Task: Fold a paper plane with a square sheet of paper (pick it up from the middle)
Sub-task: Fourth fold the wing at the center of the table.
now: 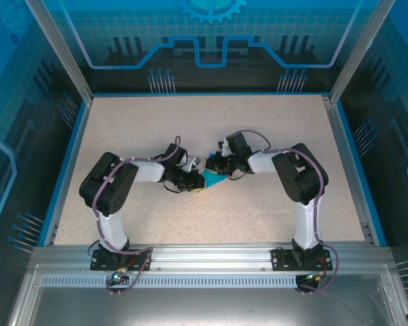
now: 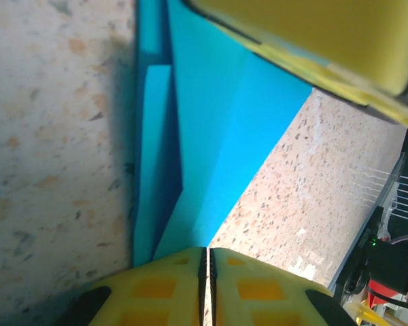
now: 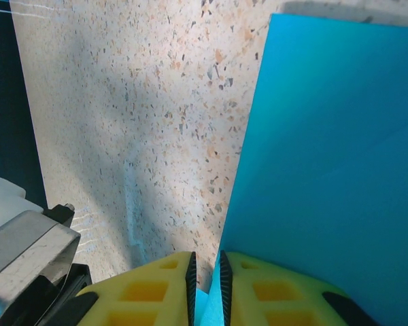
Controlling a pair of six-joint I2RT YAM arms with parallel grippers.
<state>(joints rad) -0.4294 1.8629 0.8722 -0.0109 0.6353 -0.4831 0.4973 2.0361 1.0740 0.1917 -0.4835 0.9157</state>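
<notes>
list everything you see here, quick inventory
sheet of paper: one, teal-blue, partly folded, table centre, between the two hands
table: one, speckled beige with blue edging, under the paper
enclosure frame: one, silver posts with blue panels, around the table
mounting rail: one, silver, along the table's near edge
left arm: one, black and white, base on the rail
right arm: one, black and white, base on the rail
left hand: one, yellow fingers, shut on the paper
right hand: one, yellow fingers, part open around the paper
</notes>
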